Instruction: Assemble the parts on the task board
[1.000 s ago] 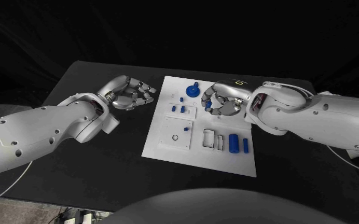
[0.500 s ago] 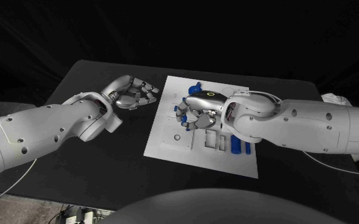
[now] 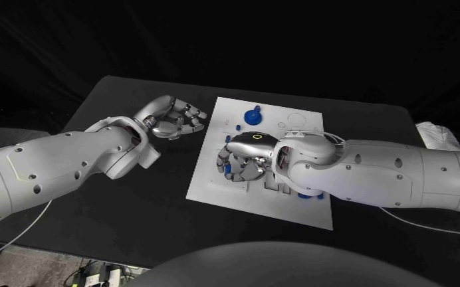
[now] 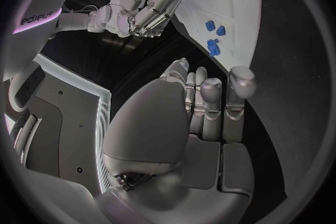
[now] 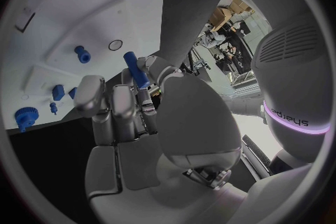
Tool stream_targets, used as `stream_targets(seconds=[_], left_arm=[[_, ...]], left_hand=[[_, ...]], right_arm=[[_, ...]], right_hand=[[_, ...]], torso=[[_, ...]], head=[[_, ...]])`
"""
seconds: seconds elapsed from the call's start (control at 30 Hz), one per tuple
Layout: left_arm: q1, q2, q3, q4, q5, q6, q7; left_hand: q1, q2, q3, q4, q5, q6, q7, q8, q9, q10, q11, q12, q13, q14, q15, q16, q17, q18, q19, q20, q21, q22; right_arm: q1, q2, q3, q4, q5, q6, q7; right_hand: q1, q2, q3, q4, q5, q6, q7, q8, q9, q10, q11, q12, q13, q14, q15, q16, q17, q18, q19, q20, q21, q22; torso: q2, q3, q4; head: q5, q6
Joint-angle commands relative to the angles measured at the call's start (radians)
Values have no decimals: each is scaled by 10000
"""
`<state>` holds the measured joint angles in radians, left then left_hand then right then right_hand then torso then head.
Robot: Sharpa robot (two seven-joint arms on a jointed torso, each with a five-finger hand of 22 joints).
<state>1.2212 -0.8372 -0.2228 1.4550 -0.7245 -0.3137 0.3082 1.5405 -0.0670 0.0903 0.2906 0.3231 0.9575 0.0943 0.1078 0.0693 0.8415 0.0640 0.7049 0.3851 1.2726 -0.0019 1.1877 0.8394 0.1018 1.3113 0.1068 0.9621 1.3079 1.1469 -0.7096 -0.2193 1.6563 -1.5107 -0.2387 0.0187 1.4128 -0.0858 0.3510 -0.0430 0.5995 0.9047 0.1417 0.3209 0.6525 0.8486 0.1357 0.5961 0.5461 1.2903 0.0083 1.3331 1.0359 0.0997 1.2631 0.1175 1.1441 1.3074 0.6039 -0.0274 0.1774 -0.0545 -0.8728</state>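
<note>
Blue peg [image 5: 135, 70] is sitting pinched in the right robot hand [image 3: 242, 159], hovering over the task board [image 3: 216, 187] at frame centre, apparently upright; the left robot hand [image 3: 173, 118] is idling curled, holding nothing, beside the board's left edge.

The word "sharpa" stands on the right forearm [image 5: 293, 117]; the left forearm [image 4: 36, 18] bears it upside down.

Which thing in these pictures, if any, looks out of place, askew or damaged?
Nothing stands out. The white board lies flat on the table, with blue parts on it. The right hand holds a blue peg above the board; the left hand hangs empty beside it.
</note>
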Motion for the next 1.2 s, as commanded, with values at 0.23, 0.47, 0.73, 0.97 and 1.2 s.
stream_targets(seconds=[0.23,0.47,0.73,0.97,1.2], left_arm=[[1,28,5,28,18,133,59],[1,4,5,42,18,150,49],[1,-9,5,55,18,176,29],[1,-11,5,61,18,197,1],[1,-21,5,59,18,220,-30]], left_hand=[[75,37,68,7,45,7,72,-39,-5,-14,-3,45,-9,-73,-10,-43,-9,133,-66,-15,-28,990],[80,41,75,9,49,2,79,-42,-6,-21,1,44,-12,-84,-8,-56,-33,134,-69,-14,-41,988],[82,42,79,10,51,2,85,-43,-6,-26,3,43,-13,-93,-7,-67,-54,137,-75,-13,-56,985],[82,42,79,10,51,2,85,-43,-6,-26,3,43,-13,-93,-7,-67,-54,137,-75,-13,-56,985],[84,45,83,11,52,2,91,-43,-6,-29,5,42,-14,-98,-6,-73,-64,142,-87,-12,-87,977]], right_arm=[[-382,274,0,-310,-805,-94,240],[-537,357,0,-459,-1282,-431,234],[-632,361,0,-481,-1725,-845,228],[-662,280,0,-437,-1942,-1134,224],[-668,221,0,-433,-2050,-1076,176]], right_hand=[[87,67,56,-125,-199,-103,29,-66,-19,675,-601,1,3,136,-8,95,75,-18,100,-32,116,1358],[141,46,78,-192,-281,-111,31,-91,-25,690,-601,3,5,126,-7,95,61,-14,87,-30,121,1354],[203,35,110,-257,-300,-128,35,-118,-35,699,-598,13,12,100,-9,80,28,-5,58,-32,106,1346],[283,21,150,-345,-302,-118,42,-139,-43,706,-590,33,29,70,-8,66,4,2,24,-35,105,1340],[301,15,158,-370,-300,-105,42,-139,-43,711,-589,44,37,77,-7,75,26,-3,35,-35,137,1348]], torso=[[11,6,-9],[16,11,-14],[18,-1,-25],[15,10,-10],[7,2,-18]], head=[[42,2],[91,2],[105,2],[130,2],[152,2]])
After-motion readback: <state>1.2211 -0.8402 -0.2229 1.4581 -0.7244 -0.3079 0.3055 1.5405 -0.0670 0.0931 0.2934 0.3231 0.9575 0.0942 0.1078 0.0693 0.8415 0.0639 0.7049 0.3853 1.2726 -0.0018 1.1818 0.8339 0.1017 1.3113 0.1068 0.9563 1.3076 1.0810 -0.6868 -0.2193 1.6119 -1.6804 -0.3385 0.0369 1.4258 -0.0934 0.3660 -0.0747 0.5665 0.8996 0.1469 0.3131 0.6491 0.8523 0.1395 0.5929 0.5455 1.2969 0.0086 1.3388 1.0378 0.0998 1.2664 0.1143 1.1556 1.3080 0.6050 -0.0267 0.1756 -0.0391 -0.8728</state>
